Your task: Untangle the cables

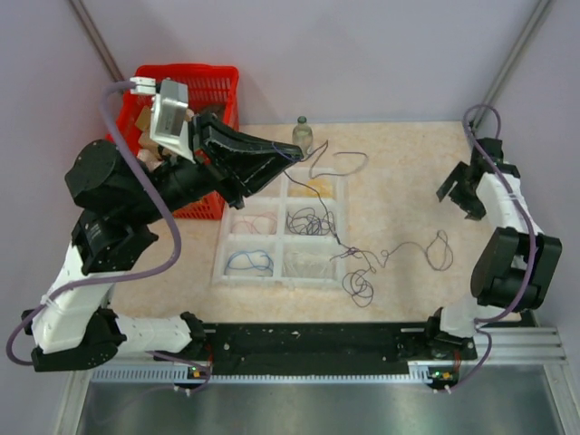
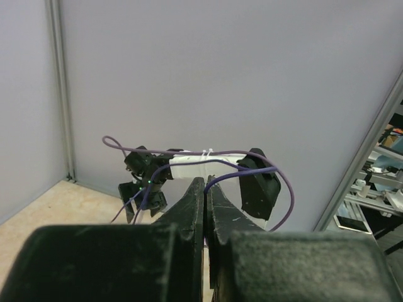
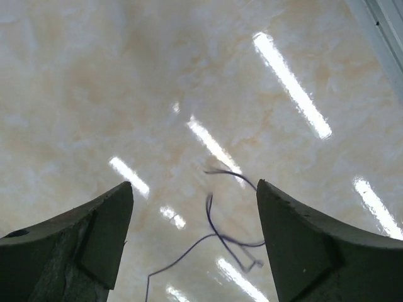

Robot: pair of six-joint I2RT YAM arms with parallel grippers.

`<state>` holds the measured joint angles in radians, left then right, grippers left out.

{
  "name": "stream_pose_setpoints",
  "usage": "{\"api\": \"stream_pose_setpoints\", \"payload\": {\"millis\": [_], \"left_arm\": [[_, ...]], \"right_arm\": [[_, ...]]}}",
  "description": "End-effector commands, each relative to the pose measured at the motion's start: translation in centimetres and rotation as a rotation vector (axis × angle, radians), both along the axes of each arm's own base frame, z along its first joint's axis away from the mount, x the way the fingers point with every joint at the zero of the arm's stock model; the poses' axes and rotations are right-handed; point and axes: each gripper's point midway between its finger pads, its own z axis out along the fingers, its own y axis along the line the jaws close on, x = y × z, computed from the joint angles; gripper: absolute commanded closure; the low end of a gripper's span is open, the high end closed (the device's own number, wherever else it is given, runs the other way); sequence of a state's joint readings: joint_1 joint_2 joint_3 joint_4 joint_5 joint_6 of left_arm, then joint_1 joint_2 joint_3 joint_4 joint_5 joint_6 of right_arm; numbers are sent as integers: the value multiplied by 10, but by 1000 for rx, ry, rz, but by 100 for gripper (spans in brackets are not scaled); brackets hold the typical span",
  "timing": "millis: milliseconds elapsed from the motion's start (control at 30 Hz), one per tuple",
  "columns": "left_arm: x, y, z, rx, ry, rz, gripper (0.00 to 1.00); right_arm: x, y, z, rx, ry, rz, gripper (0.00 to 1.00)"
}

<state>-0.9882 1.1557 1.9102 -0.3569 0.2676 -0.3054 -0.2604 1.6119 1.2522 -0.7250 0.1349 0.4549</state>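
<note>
Left hand point(image 2: 204, 195) clamps one purple strand point(image 2: 252, 171) of the cables point(image 1: 313, 220); right hand point(image 3: 194, 184) gapes wide over the table point(image 3: 94, 75).

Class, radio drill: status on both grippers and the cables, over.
Left gripper shut on purple cable, raised. Right gripper open, empty. Other cables tangled beside white tray. Bottle near lifted strand.

No legible text, label, brand, number or sign anywhere in any of the three views.
</note>
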Motion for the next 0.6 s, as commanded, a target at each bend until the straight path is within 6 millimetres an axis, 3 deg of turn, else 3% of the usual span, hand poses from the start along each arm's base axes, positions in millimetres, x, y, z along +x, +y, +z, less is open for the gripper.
{"api": "stream_pose_setpoints", "payload": {"millis": [0,200,300,367,433,500,567], "left_arm": [[2,-21,-3,-13,-1,-60,100],[9,-40,-17,10,16,-83,100],[13,-44,-20,21,12,-75,100],[18,-45,-21,24,12,-57,100],[19,-46,-23,28,10,-52,100],[20,-47,-25,28,14,-54,100],[21,-48,-26,28,17,-48,100]], "right_arm": [[-23,46,59,-23,-50,154,21],[-55,139,105,451,-257,173,21],[-76,175,120,589,-321,200,22],[-92,198,122,705,-307,244,23],[-112,237,120,840,-254,321,25],[-136,278,110,927,-188,398,25],[-155,300,98,973,-120,379,25]]}}
